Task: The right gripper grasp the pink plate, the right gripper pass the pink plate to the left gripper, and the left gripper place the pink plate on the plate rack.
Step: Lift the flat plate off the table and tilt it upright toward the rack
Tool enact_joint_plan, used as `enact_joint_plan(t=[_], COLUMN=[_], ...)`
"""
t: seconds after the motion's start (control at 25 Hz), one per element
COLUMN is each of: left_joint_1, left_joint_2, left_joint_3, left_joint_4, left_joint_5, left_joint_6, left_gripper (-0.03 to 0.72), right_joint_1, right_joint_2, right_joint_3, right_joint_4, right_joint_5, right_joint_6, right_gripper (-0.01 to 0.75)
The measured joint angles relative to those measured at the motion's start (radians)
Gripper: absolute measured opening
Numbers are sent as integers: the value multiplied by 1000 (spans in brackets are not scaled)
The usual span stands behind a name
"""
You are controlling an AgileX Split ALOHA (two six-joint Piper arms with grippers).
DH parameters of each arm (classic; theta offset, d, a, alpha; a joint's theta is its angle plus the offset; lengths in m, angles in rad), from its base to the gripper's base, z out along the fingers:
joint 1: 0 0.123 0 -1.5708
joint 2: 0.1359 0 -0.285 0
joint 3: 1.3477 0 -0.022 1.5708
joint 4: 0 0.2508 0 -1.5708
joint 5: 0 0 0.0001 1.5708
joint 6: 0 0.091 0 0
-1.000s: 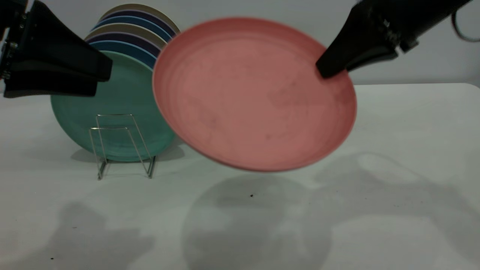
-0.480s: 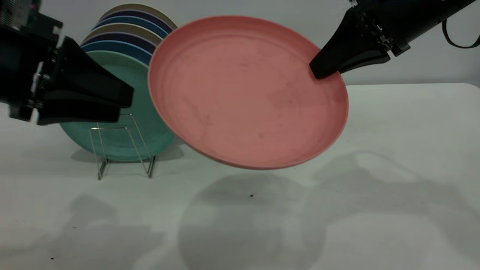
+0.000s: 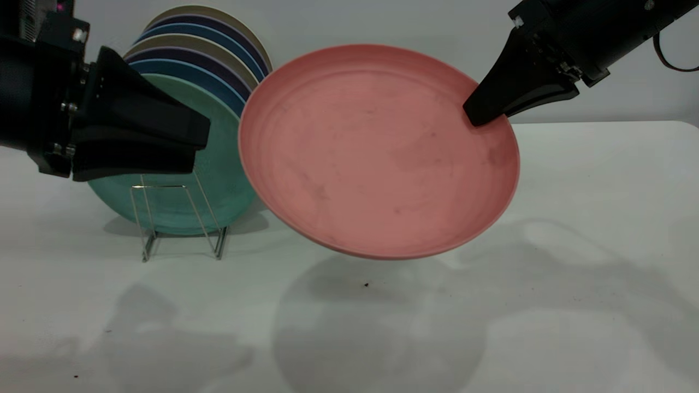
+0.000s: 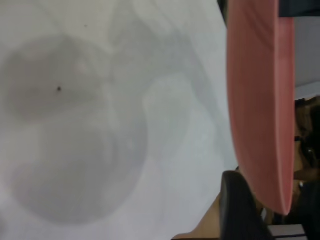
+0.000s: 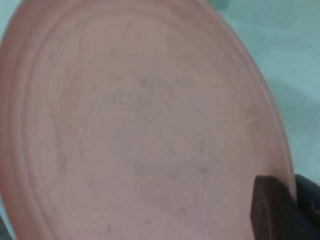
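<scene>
The pink plate (image 3: 377, 158) hangs tilted above the table, its face toward the exterior camera. My right gripper (image 3: 476, 117) comes down from the upper right and is shut on the plate's upper right rim; its wrist view shows the plate (image 5: 140, 125) filling the frame, with one finger (image 5: 272, 212) lying on the rim. My left gripper (image 3: 201, 144) is open at the left, its tips pointing at the plate's left edge, a short gap away. From the left wrist the plate (image 4: 260, 100) shows edge-on, beside one finger (image 4: 240, 210). The wire plate rack (image 3: 180, 218) stands at the back left.
A teal-green plate (image 3: 218, 180) stands upright in the rack's front slot, partly behind the left gripper. Several blue, purple and beige plates (image 3: 207, 46) stand behind it. White table (image 3: 573, 245) spreads to the right and front of the rack.
My left gripper has moved right, toward the plate's left edge. The right gripper has carried the pink plate slightly left, then back right and a little lower.
</scene>
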Motion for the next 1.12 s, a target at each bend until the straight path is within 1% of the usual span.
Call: enact_joint_plan(t=[0.12, 0.28, 0.52, 0.56, 0.64, 0.76, 1.0, 1.04, 1.12], left_joint_1=[-3, -37, -72, -72, -79, -84, -84, -84, -85], left_joint_2=[0, 0, 0, 0, 0, 0, 0, 0, 0], left_joint_3=[0, -1, -1, -1, -1, -1, -1, -1, -1], left_joint_4=[-27, -62, -64, -65, -79, -86, -107, -115, -124], left_joint_5=[2, -9, -78, -83, -76, -74, -84, -83, -78], left_joint_6=[11, 35, 39, 39, 42, 43, 43, 43, 43], left_gripper=[392, 392, 392, 392, 392, 392, 389, 378, 330], right_joint_1=[24, 67, 73, 73, 79, 87, 86, 86, 86], right_joint_2=[0, 0, 0, 0, 0, 0, 0, 0, 0], right_joint_3=[0, 0, 0, 0, 0, 0, 0, 0, 0], right_joint_4=[1, -5, -1, 13, 74, 139, 170, 173, 173], right_joint_5=[-2, -10, -16, -7, 58, 119, 139, 143, 143], right_joint_6=[1, 3, -1, -5, -17, -44, -67, -68, -70], right_gripper=[15, 15, 18, 17, 17, 21, 27, 27, 27])
